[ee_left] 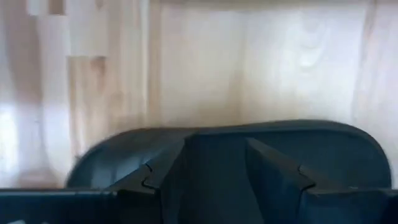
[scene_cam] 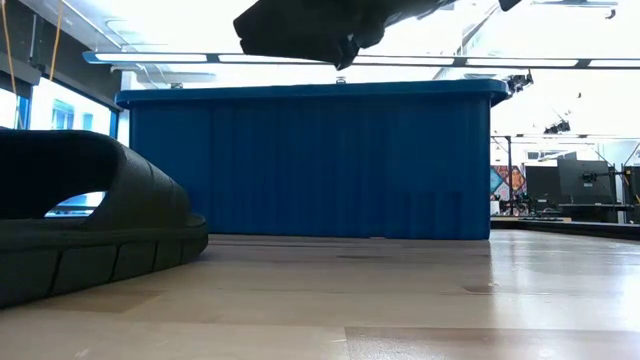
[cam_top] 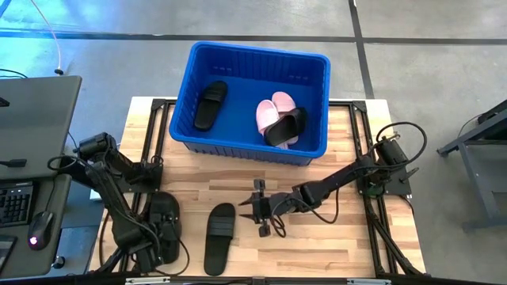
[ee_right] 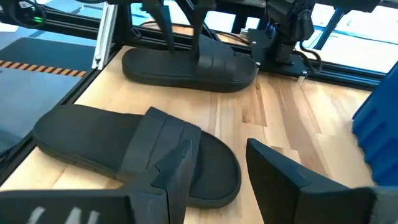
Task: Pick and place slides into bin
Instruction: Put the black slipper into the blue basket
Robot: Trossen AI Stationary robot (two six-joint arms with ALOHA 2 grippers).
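Observation:
The blue bin (cam_top: 252, 95) stands at the table's far middle. It holds one black slide (cam_top: 210, 104), two pink slides (cam_top: 273, 111) and another black slide (cam_top: 285, 127) lying on the pink ones. Two black slides lie sole-down on the table near the front. One (cam_top: 220, 237) is in the middle, and my open right gripper (cam_top: 257, 210) hovers just right of it, above the table (ee_right: 217, 180). The other (cam_top: 164, 222) is at the left, and my open left gripper (cam_top: 162, 233) is low over it (ee_left: 217, 180), one finger (ee_left: 168, 165) toward each of its ends. My left gripper points down over the left black slide, its fingers spaced along the slide near the strap (ee_right: 208, 59). I cannot tell whether the fingers touch the slide.
Bare wooden table (cam_top: 333, 170) lies between the bin and the two slides. Black frame rails (cam_top: 154, 134) run along the table's left and right sides. A desk with a keyboard and mouse (cam_top: 32, 214) stands off the table's left edge.

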